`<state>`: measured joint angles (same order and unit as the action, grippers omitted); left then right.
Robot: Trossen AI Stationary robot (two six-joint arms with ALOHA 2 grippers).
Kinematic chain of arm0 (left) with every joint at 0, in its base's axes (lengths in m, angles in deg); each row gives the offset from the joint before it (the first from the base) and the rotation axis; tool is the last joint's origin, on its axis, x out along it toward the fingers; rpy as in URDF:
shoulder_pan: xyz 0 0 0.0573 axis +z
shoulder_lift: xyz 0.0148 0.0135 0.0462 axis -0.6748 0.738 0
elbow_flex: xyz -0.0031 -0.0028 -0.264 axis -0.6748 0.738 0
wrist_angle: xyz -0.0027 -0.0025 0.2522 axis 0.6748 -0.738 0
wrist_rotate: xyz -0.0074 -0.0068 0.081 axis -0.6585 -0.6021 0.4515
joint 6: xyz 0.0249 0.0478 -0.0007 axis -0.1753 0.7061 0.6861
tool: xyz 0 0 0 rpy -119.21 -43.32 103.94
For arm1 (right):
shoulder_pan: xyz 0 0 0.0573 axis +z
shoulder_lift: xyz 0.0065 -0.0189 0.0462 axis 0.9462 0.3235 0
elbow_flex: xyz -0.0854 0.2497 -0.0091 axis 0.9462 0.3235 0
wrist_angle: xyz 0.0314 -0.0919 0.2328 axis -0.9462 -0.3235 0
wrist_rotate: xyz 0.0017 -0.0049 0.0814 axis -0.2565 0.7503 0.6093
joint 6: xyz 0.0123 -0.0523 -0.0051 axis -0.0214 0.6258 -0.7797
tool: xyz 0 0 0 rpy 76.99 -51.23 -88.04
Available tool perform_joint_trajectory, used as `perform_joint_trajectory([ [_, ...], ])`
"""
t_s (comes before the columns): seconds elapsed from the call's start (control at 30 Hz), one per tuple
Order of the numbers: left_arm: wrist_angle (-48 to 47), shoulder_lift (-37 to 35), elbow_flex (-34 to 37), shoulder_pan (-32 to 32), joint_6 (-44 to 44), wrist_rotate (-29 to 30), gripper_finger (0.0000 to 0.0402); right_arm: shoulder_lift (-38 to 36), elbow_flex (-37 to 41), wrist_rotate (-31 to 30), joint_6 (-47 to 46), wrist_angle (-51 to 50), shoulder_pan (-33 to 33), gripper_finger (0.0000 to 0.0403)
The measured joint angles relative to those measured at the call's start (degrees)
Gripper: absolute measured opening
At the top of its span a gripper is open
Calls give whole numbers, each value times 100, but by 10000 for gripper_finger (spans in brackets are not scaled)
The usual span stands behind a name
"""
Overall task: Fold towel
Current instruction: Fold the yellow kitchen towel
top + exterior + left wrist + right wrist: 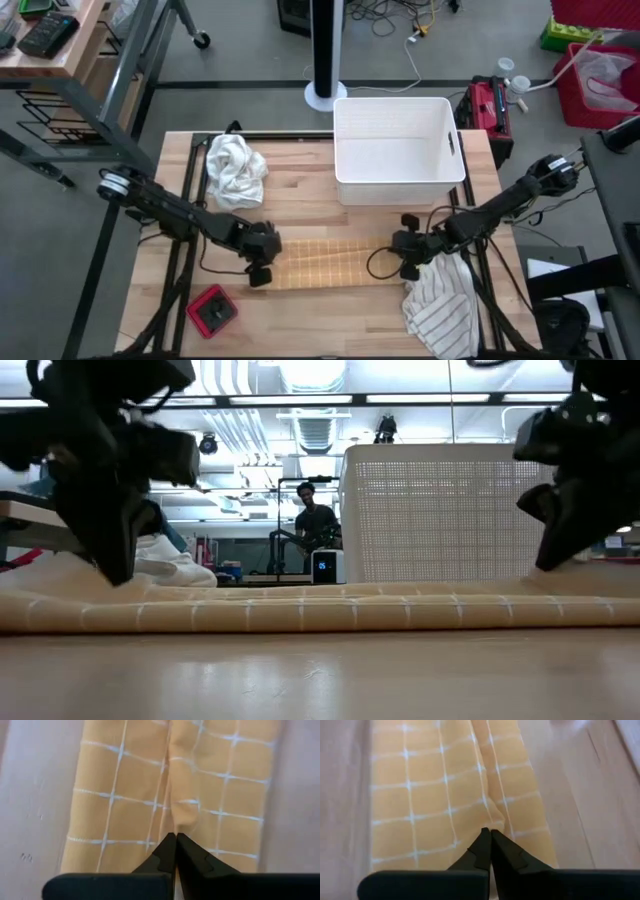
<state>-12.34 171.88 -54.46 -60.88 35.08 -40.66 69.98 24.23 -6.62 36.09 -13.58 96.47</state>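
Two robot arms pinch the opposite short ends of a yellow checked towel [325, 262] lying flat on the wooden counter [330, 320], just in front of the white basket [398, 150]. The left claw [262, 262] is closed tight on the end farther from the striped cloth [440, 305], its two tips meeting over a raised crease along the towel's middle; the right claw [408, 255] is closed the same way on the end beside that striped cloth. The towel is already a narrow strip, and its long axis runs parallel to the basket's front wall, one end pointing at each arm. The step in hand looks like a lengthwise fold. To do it well, both claws should probably hold all the layers of the crease, lift together and level, and keep the strip lightly taut so it does not sag or twist before one end is carried over the other. A white rag [236, 168] lies bunched beside the basket, clear of the work
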Motion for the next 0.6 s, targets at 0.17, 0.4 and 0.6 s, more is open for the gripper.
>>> perform_joint_trajectory([
  [0.17,-182,-439,-2,0,-17,90,0,0,-289,-103,159,-339,0,0],
  [0.4,-586,-919,-7,0,-92,632,0,-9,-525,-406,164,-1042,0,0],
  [0.6,-852,-1093,-7,0,-213,865,0,-9,-585,-649,163,-1285,0,0],
])
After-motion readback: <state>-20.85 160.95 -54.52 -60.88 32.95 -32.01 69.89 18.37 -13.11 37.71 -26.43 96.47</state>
